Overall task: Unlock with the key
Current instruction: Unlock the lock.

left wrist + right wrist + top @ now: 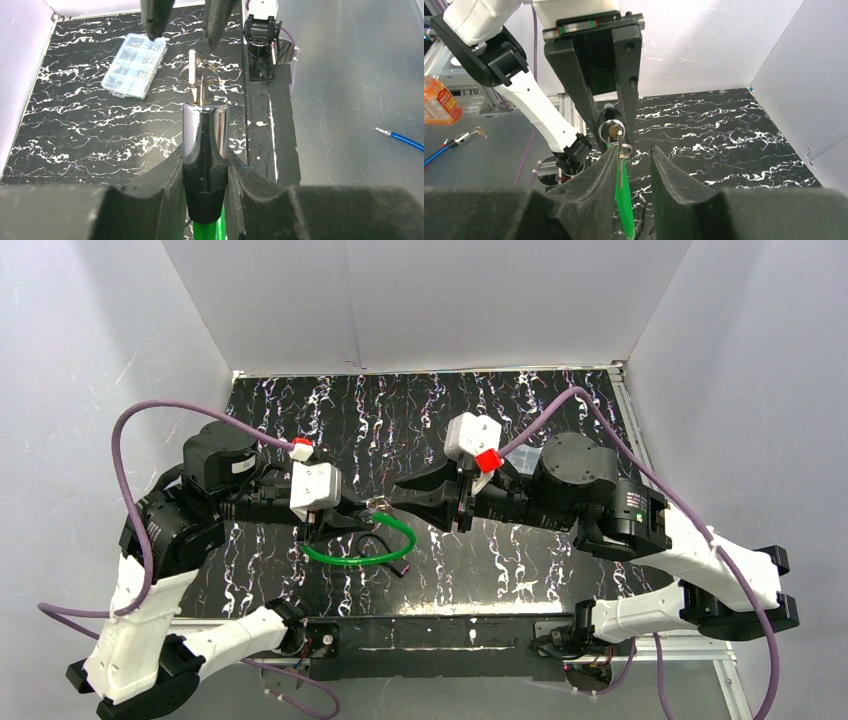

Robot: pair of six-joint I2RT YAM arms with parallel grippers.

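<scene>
1. Scanning for writing: the only label in sight is on an orange bottle (439, 102) off the table (500, 570) in the right wrist view, and its print is too small to read.
2. The lock (205, 145) is a polished chrome cylinder. It has a black collar at one end and a brass keyway in its round face.
3. A green cable (625, 200) leaves the collar end and loops down onto the surface toward the front edge.
4. The key (192, 75) stands in the end face of the lock, its silver bow sticking out. A thin key ring (209, 70) hangs through the bow.
5. The lock is held above the surface, left of the middle and roughly midway between the back and front edges.
6. The left gripper (352, 514) is pinched on the chrome barrel, one finger on each side.
7. The right gripper (633, 152) faces the key end with its jaws spread and a clear gap between them. The fingertips are just short of the key bow, and I see no contact.
8. A clear plastic compartment box (134, 65) lies flat on the back half of the surface, lid shut. Its contents are too small to make out.
9. A blue wire (402, 141) lies on the grey bench beyond the front edge.
</scene>
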